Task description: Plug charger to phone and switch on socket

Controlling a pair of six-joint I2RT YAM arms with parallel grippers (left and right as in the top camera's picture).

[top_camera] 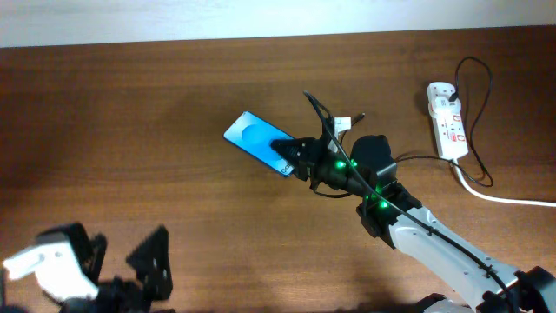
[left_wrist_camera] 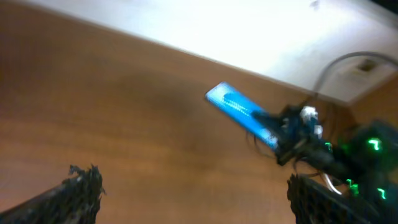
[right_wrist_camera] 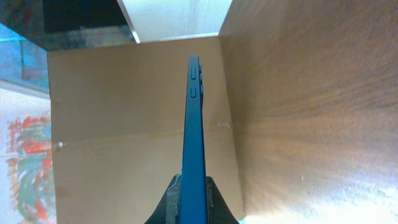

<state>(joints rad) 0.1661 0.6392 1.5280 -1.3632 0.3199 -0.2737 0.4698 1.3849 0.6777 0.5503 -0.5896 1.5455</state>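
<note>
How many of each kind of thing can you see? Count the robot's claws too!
phone: 1
power strip: 1
black charger cable: 1
white cord: 1
claws: 2, the left claw and the right claw
Total: 6

Setting: a robot test bench in a lab or workroom, not a domestic room.

Evidence:
- A dark brown wood-grain counter (top_camera: 130, 130) carries two machine arms. A white-shelled arm with green indicator lights (top_camera: 434, 239) is at right, and a black-and-white arm (top_camera: 52, 265) is at lower left.
- A white elongated power strip with red switches (top_camera: 447, 122) lies directly on the counter. Its white cord (top_camera: 512, 200) runs to the frame's right edge.
- In the right wrist view, a plain tan board with a seam (right_wrist_camera: 124, 124) stands beyond the counter. A colourful red-and-green sheet (right_wrist_camera: 25, 155) is beside it, too blurred to read.
</note>
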